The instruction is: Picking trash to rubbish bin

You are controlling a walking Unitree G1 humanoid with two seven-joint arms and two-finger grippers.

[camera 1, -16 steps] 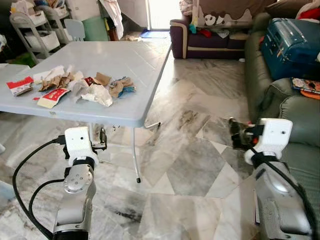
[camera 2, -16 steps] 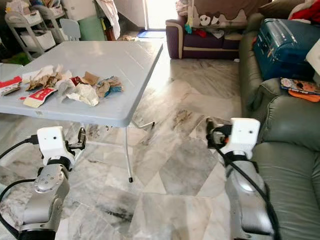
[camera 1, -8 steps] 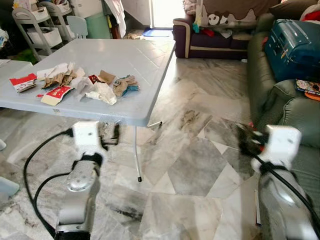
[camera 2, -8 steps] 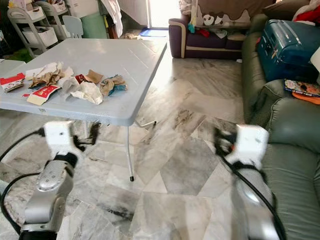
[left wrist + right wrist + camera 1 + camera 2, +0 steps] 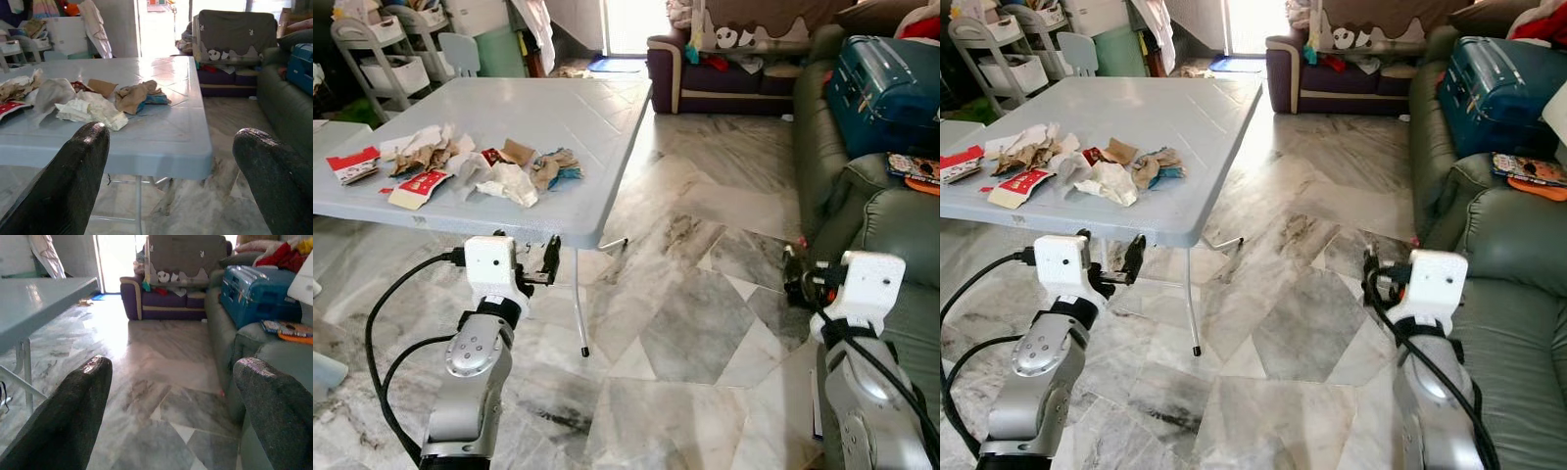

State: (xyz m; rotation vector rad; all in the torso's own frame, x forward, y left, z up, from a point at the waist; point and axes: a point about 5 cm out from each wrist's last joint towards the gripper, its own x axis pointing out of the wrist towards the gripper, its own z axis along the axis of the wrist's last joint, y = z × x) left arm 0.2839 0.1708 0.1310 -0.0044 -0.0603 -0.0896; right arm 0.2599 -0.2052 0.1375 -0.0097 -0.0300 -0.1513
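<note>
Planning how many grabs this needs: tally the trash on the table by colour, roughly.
Red-and-white wrappers: 2
White crumpled paper or tissue: 3
Brown crumpled paper or card: 3
Small dark red scrap: 1
Blue scrap: 1
Total: about 10; the pieces overlap, so the count is approximate.

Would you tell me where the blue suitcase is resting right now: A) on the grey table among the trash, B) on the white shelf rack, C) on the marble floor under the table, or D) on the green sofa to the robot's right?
D: the blue suitcase lies on the green sofa, well away from the table.
</note>
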